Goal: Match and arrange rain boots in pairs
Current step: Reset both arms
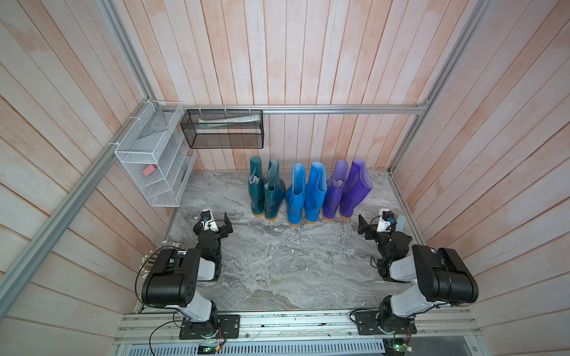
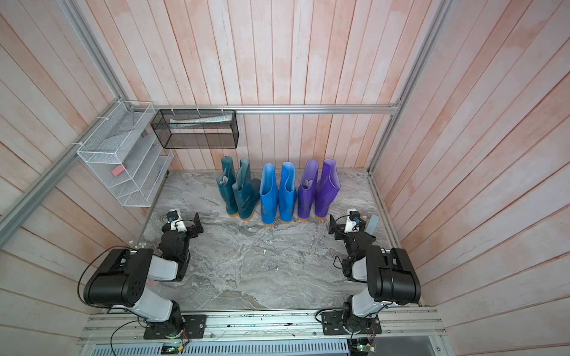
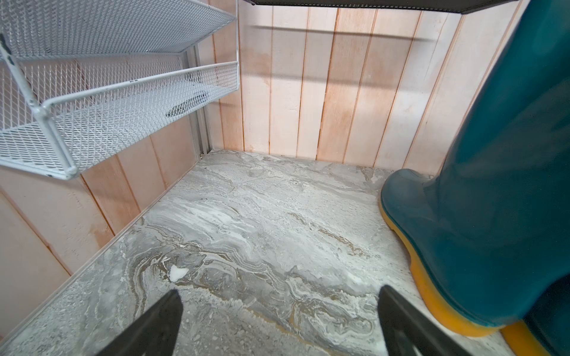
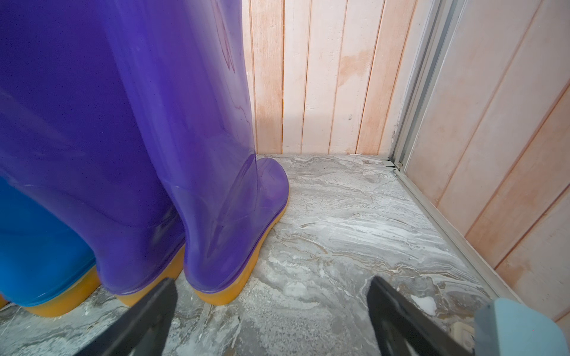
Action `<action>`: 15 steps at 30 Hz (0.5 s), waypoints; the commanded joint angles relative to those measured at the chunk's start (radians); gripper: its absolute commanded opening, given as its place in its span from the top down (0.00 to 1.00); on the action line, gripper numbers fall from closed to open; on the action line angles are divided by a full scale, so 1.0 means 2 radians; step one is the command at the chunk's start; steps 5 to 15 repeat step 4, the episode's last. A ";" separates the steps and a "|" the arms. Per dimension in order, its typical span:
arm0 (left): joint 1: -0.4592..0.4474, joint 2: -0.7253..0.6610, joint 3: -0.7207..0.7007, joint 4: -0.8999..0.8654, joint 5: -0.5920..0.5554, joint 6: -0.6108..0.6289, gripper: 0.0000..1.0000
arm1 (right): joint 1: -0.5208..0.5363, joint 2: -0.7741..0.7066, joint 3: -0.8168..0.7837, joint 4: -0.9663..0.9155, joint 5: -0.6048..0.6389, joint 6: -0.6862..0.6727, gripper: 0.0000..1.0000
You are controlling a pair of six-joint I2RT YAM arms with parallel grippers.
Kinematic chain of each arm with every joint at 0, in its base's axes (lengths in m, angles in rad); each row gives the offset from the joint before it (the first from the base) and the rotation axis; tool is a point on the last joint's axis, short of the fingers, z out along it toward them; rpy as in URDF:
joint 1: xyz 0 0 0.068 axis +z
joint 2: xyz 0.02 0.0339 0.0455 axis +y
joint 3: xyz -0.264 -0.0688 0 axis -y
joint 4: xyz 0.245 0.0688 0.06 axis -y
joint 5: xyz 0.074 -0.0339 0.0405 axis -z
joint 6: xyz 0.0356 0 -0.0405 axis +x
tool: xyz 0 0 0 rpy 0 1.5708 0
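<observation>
Six rain boots stand upright in one row along the foot of the back wall [image 1: 324, 135], toes toward that wall and heels out. They are sorted by colour: the teal pair [image 1: 265, 192], the blue pair [image 1: 305, 194] and the purple pair [image 1: 347, 191], each boot just beside or touching its mate. This grouping is what the task asks for, so I judge the matching to be done, or very nearly. One teal boot [image 2: 246, 192] stands a little askew, its foot turned toward the blue pair, which may warrant a nudge. Both arms sit low on the marble floor [image 1: 277, 262], farther out from the back wall than the row. That leaves them clear of the boots, so nothing is propped or steadied and all six stand on their own soles. The left gripper [image 3: 280, 296] has its jaws spread wide over bare floor with nothing between them, the teal heel just to one side. The right gripper [image 4: 272, 283] is equally wide and empty, one finger close to the purple heel but apart from it. The boots are tall, glossy rubber with tan-orange soles, and their shafts sag slightly at the rim. Crumpled grey paper [image 1: 255, 180] shows inside one teal boot and inside one purple boot [image 1: 334, 194]. The other shafts look empty from a top view.
</observation>
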 commanded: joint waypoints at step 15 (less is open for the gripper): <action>-0.001 -0.003 0.006 -0.001 -0.002 0.004 0.00 | -0.002 0.005 0.001 0.011 -0.006 0.003 0.02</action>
